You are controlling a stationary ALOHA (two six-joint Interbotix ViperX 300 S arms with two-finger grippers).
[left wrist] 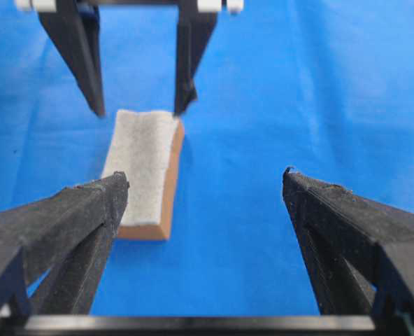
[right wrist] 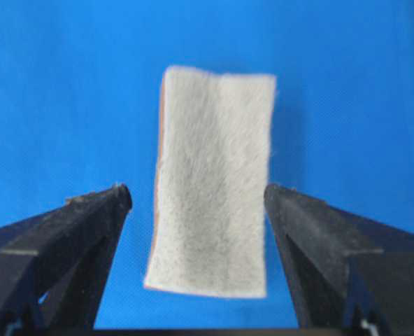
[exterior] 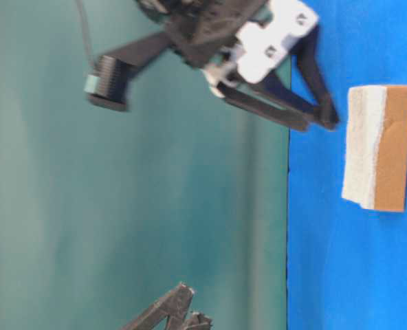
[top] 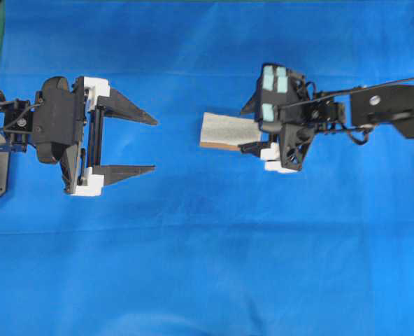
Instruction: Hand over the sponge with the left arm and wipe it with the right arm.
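The sponge (top: 224, 130) lies flat on the blue surface (top: 207, 266), pale fuzzy side up with its thin orange-brown layer underneath, near the middle and a little toward the right arm's side. Nothing holds it.

It looks light and soft, a fuzzy pad that would squash under a hard pinch and could bend if taken only by a corner. The fuzzy top should give good friction; the thin backing looks a bit firmer. Its narrow width fits between spread fingers, so the sensible hold is across the two long edges near the middle, with fingertips low enough to catch the backing as well as the fluff.

The right gripper (right wrist: 196, 199) sits at the sponge's near end with its jaws spread wide, one finger on each side of the pad, the left one apart from its edge and the right one right at its edge in the wrist view. Whether the tips touch the surface I cannot tell. From the left wrist camera the same black fingers (left wrist: 186, 63) stand at the sponge's far end.

The left gripper (top: 140, 143) hangs well apart from the sponge, on the left, jaws also wide open and empty, pointing toward it.
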